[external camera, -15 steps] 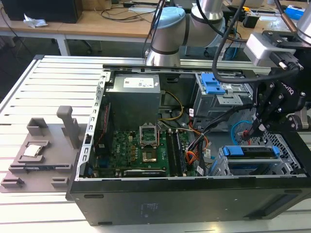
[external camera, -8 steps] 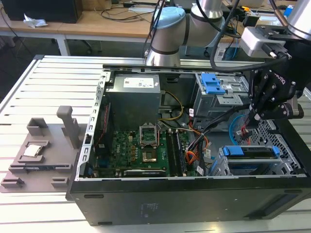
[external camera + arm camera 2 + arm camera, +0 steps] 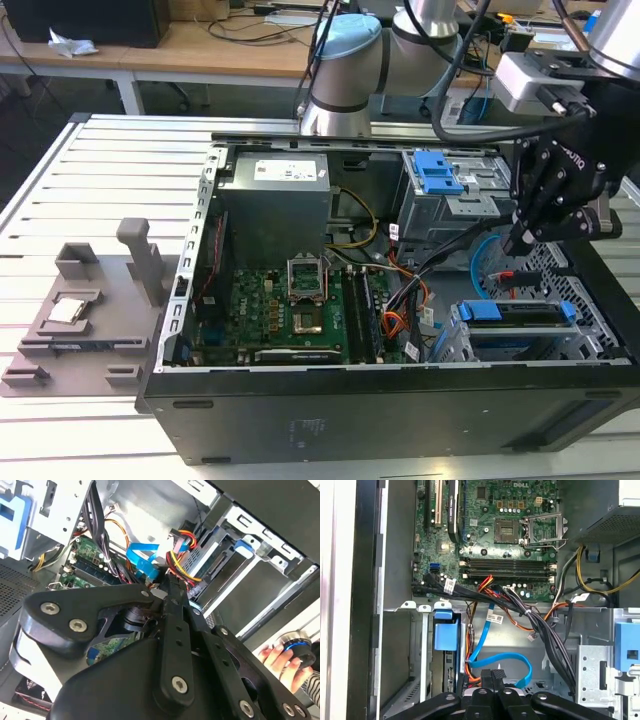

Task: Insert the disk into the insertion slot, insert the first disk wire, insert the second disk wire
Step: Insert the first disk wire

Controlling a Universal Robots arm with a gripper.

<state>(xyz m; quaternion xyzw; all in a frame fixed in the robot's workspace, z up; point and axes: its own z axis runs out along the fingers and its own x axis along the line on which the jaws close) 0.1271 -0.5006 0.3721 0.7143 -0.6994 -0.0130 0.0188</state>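
Disk (image 3: 520, 313) is seated in the slot (image 3: 455, 345), the grey perforated cage at the exterior view's right, front corner of the open case (image 3: 400, 410). The blue carrier edge faces up. In the first wrist view the carrier's blue tab (image 3: 445, 630) sits at the cage mouth (image 3: 417, 645).

Light blue cable (image 3: 502, 657) loops just beside the disk, and its lower run passes right by the fingertips. Red wire (image 3: 503, 275) sits directly under the gripper (image 3: 517, 243), near the disk's back end. Can't tell if either plug is mated.

Gripper (image 3: 490, 674) hangs over that cable area, fingers pressed together (closed, no gap). Can't tell if anything is pinched between them. In the second wrist view the tips (image 3: 167, 582) are touching or nearly touching the blue cable (image 3: 142, 557).

Further out:
- Black cable bundle (image 3: 520, 610) runs across above the blue loop.
- Motherboard (image 3: 290, 310) is mid-case.
- Drive box with blue latch (image 3: 440, 175) stands left of the gripper in the exterior view.
- Grey fixture (image 3: 90, 310) lies on the table (image 3: 100, 170), off the case at the exterior view's left.
- A person's hand (image 3: 282, 662) outside the case holds a round black knob.
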